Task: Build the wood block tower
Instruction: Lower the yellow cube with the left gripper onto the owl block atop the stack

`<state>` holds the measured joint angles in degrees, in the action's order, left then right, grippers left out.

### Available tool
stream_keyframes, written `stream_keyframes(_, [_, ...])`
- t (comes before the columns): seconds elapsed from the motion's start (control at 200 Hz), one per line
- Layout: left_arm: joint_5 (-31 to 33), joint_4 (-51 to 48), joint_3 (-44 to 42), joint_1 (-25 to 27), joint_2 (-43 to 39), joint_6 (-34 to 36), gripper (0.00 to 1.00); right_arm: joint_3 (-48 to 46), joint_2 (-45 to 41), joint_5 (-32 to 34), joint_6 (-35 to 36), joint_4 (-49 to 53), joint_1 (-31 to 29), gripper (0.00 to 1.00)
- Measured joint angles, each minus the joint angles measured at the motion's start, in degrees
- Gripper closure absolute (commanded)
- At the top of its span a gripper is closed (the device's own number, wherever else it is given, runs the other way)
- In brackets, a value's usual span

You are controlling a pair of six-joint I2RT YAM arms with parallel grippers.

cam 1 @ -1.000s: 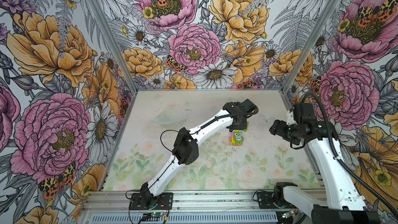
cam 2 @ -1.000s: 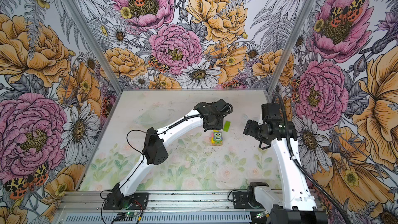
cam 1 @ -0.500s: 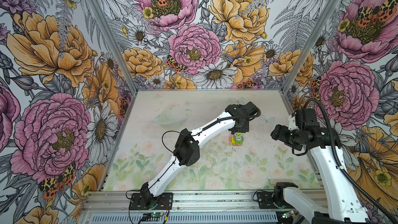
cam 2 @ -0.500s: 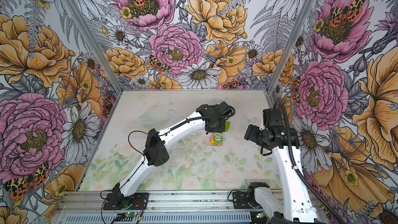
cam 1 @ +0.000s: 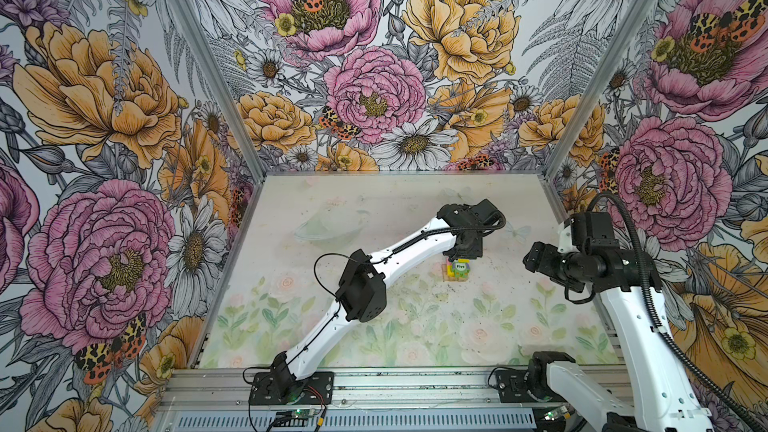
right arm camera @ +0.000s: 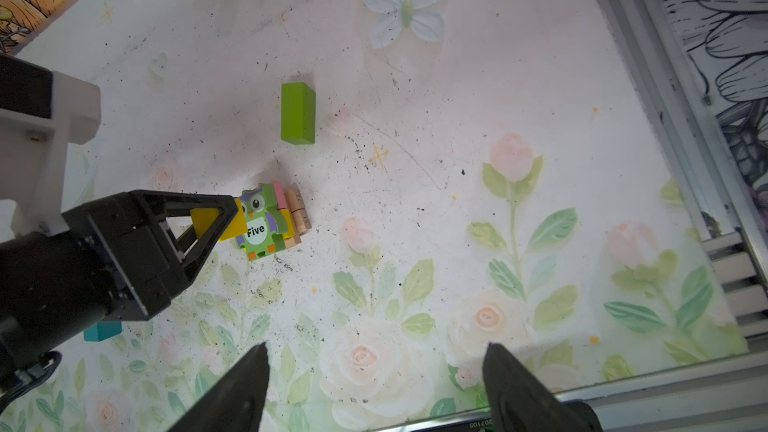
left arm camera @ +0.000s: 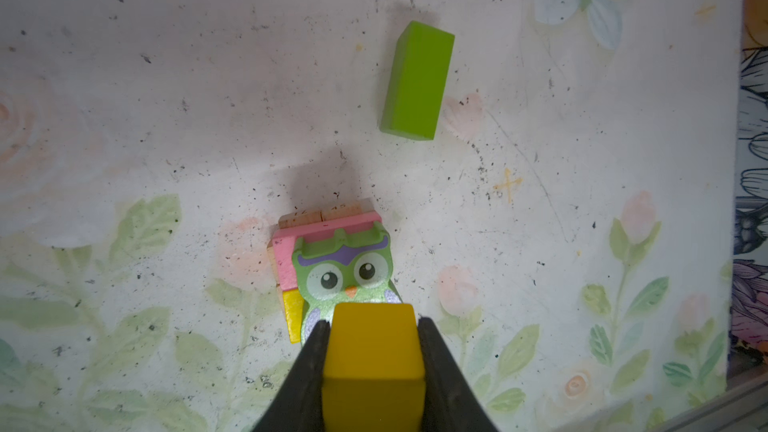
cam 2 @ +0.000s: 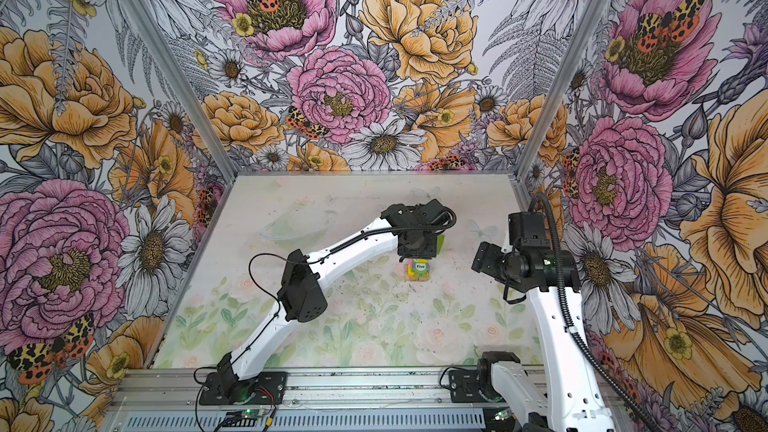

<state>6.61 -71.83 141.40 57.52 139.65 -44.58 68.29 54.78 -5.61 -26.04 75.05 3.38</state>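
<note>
The left claw is clamped on a yellow block and hangs over the wood block tower, which stands just right of the middle of the desk. The stack shows tan bars lowest, pink bars and a yellow piece above, and the owl piece lying flat on top.

The step in hand looks like setting the yellow block onto the stack. To do it well, the block should come down level and square to the owl piece. The jaws should part only once it sits flat, then lift straight up. A sideways brush could slide the owl piece off the pink layer.

The lime-green bar lies loose at about 1 o'clock from the tower, and a teal block lies beside the left arm. The right claw stands wide and empty at about 3 o'clock, well apart.

Against a second ago, the left wrist has crept slightly toward 5 o'clock, closer over the tower. The right arm has only shifted a little. The tower and the green bar have not moved.
</note>
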Motion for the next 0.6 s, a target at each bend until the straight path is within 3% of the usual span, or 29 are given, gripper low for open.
stream_keyframes(0.6, [0.04, -0.17, -0.52, -0.81, 1.90, -0.09, 0.74, 0.00, -0.35, 0.87, 0.00, 0.57, 0.09, 0.17])
